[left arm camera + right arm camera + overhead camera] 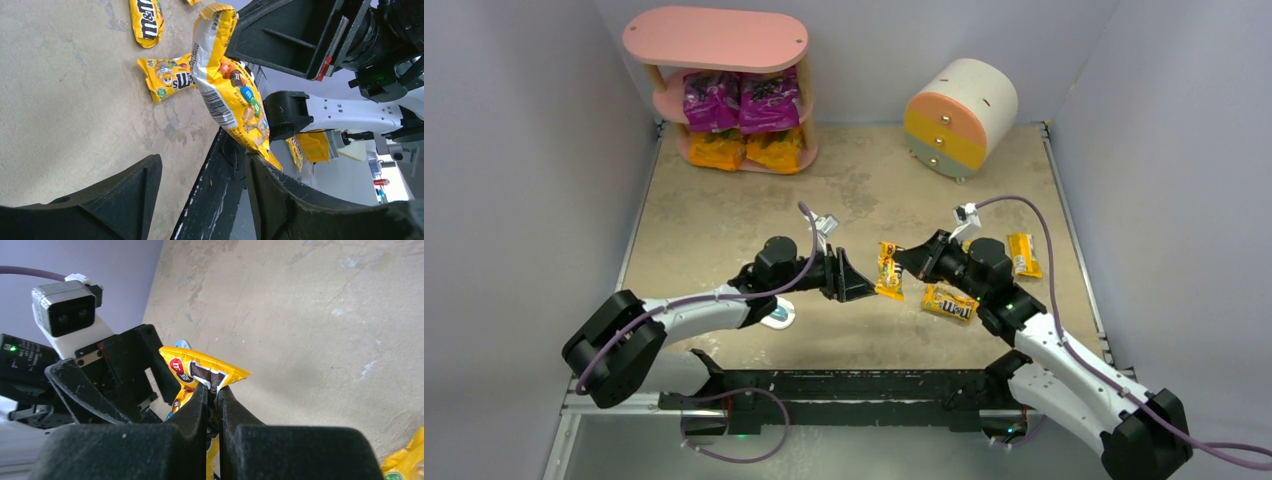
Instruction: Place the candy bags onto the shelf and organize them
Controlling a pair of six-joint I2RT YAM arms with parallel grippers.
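Note:
My right gripper [904, 260] is shut on the edge of a small yellow M&M's pack [888, 270] and holds it above the table; the pinch shows in the right wrist view [212, 389] on the pack [200, 370]. My left gripper [862, 280] is open and empty, facing that pack from the left; in the left wrist view [202, 165] the pack [230, 85] hangs just beyond its right finger [280, 195]. Three more M&M's packs lie on the table [950, 302] [1022, 254]. The pink shelf [714, 40] holds two purple bags [739, 100] and two orange bags [746, 150].
A round cream drum cabinet [961, 115] with orange-yellow drawers stands at the back right. A flat light-blue and white packet [776, 317] lies under my left arm. Grey walls close in on both sides. The black base bar [844, 385] runs along the near edge.

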